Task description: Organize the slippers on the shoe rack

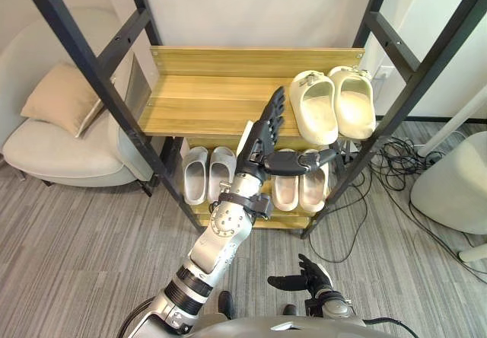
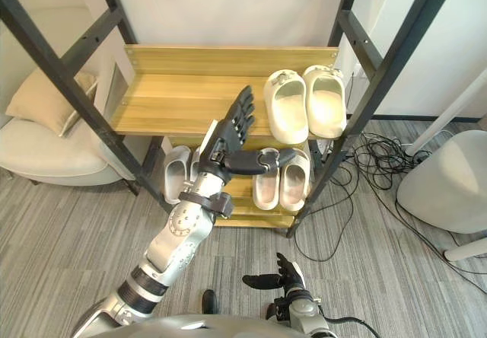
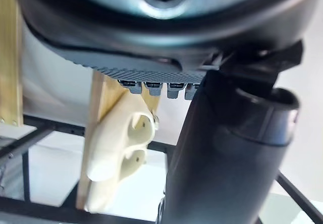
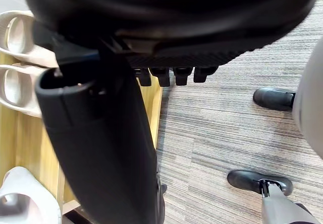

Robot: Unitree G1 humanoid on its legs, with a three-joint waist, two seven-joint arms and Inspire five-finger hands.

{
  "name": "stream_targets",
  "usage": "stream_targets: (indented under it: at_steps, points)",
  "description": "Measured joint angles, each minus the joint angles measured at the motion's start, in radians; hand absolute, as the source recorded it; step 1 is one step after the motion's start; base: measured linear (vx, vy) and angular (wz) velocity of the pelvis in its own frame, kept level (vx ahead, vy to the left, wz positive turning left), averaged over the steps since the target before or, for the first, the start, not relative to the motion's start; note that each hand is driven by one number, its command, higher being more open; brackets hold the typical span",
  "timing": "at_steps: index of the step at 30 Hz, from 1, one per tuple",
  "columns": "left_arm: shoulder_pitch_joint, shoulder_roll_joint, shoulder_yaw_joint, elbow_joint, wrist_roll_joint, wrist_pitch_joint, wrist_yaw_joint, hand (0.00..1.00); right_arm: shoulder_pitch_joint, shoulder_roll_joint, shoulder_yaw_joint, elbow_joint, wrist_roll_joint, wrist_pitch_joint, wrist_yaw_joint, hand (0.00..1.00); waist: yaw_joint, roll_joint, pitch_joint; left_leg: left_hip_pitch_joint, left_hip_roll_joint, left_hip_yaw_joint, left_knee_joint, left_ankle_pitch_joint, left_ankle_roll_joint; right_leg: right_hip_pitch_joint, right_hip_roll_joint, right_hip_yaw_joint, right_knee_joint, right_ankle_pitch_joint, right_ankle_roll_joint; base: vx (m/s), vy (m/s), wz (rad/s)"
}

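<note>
Facing the shoe rack [image 1: 228,62], I hold my left hand [image 1: 262,144] up, fingers straight and wide, gripping nothing. A cream slipper pair [image 1: 313,108] sits on the top shelf [image 1: 198,98] just right of my fingertips; a pale pair [image 1: 207,174] and another pair [image 1: 299,192] lie on the shelf below. My right hand [image 1: 308,279] hangs low, loosely open.

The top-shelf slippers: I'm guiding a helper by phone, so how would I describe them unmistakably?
Find the wooden shoe rack in the black metal frame. On its upper shelf, at the right end, lies one cream pair. The grey pair and another pale pair sit on the shelf below.
</note>
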Motion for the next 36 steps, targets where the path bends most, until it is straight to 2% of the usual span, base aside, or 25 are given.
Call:
stream_targets:
  at_steps: [6,8,12,17,20,23,25,33,36]
  points:
    - [0.088,0.002,-0.086,-0.066,-0.148,-0.026,-0.120,1.00,-0.003,-0.005,0.015,0.023,0.003,0.000,0.000,1.00,0.015,0.010,-0.014,0.000,-0.005,-0.028,0.000,0.011,0.007,0.005,-0.004,-0.027,0.020,-0.016,0.003,-0.01,0.001,0.15]
    - [0.174,0.034,-0.122,-0.066,-0.210,-0.024,-0.189,1.00,-0.017,-0.002,0.017,0.042,0.003,0.001,0.003,1.00,0.018,0.014,-0.019,0.010,-0.008,-0.040,0.000,0.011,0.007,0.019,-0.003,-0.043,0.022,-0.023,0.004,0.01,-0.006,0.13]
    - [0.290,0.094,-0.155,-0.017,-0.248,-0.020,-0.253,1.00,-0.020,0.001,0.021,0.059,0.002,0.000,0.005,1.00,0.024,0.014,-0.026,0.025,-0.010,-0.059,0.000,0.011,0.007,0.041,-0.003,-0.062,0.024,-0.034,0.006,-0.01,-0.009,0.18]
    - [0.382,0.123,-0.144,0.268,-0.224,0.017,-0.301,1.00,-0.025,0.009,0.024,0.078,-0.002,-0.001,0.016,1.00,0.031,0.011,-0.027,0.031,-0.011,-0.079,0.000,0.012,0.005,0.057,-0.003,-0.083,0.022,-0.047,0.008,-0.02,0.000,0.11]
    - [0.400,0.135,-0.128,0.430,-0.123,0.032,-0.310,1.00,-0.025,0.014,0.019,0.078,-0.002,-0.002,0.016,1.00,0.035,0.000,-0.022,0.036,-0.013,-0.090,0.000,0.011,0.004,0.068,-0.004,-0.095,0.020,-0.049,0.010,0.01,-0.001,0.11]
    - [0.402,0.136,-0.082,0.560,-0.043,0.035,-0.314,1.00,-0.022,0.022,0.013,0.079,-0.002,-0.004,0.015,1.00,0.036,-0.014,-0.020,0.037,-0.017,-0.104,0.000,0.011,0.004,0.075,-0.006,-0.108,0.022,-0.054,0.011,0.02,-0.001,0.14]
    - [0.399,0.128,-0.013,0.655,0.023,0.035,-0.307,1.00,-0.022,0.026,0.012,0.079,-0.002,-0.007,0.015,1.00,0.037,-0.024,-0.014,0.045,-0.020,-0.105,0.000,0.009,0.003,0.087,-0.009,-0.110,0.021,-0.054,0.011,0.02,0.001,0.02]
    - [0.314,0.075,0.255,1.003,0.300,0.026,-0.161,1.00,-0.014,0.036,-0.079,0.080,-0.001,-0.011,0.015,1.00,0.035,-0.039,-0.004,0.058,-0.027,-0.094,0.000,-0.008,0.001,0.094,-0.014,-0.101,0.027,-0.071,0.018,0.01,0.002,-0.03]
    - [0.305,0.065,0.335,1.076,0.346,0.022,-0.123,1.00,-0.017,0.034,-0.110,0.088,-0.001,-0.011,0.015,1.00,0.034,-0.035,-0.001,0.071,-0.026,-0.069,0.000,-0.019,0.002,0.095,-0.014,-0.076,0.028,-0.072,0.018,0.03,0.007,-0.23]
